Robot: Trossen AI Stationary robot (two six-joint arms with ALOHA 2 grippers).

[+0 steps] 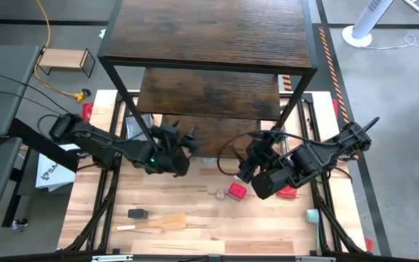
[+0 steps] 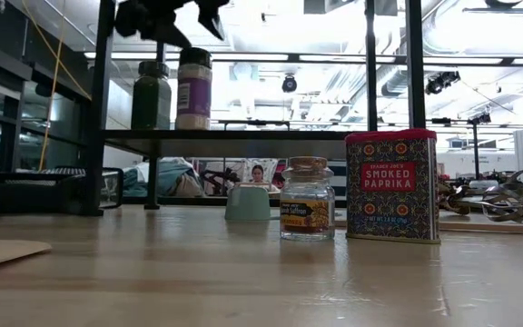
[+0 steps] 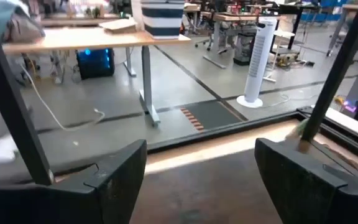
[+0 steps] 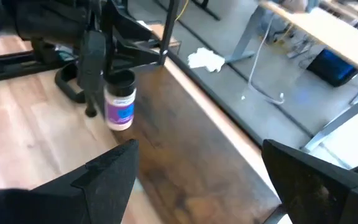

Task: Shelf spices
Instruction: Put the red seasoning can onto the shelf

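The shelf (image 1: 209, 33) of dark boards in a black frame stands at the table's far side. On a low board (image 2: 243, 136) stand a green-lidded jar (image 2: 151, 95) and a dark-lidded jar with a purple label (image 2: 194, 89), also seen as the purple-label jar (image 4: 120, 102). My left gripper (image 1: 184, 142) hovers open just above these jars (image 2: 166, 18), with nothing between its fingers (image 3: 201, 174). My right gripper (image 1: 253, 156) is open over the same board (image 4: 197, 174), farther right. A red paprika tin (image 2: 391, 186) and a small glass jar (image 2: 307, 198) stand on the table.
A pale green cup (image 2: 248, 202) stands behind the glass jar, and a wire whisk (image 2: 507, 195) lies at the right. Near the front edge lie a wooden spatula (image 1: 162, 222) and a small dark item (image 1: 137, 213). The shelf's thin black posts (image 2: 100, 100) flank the jars.
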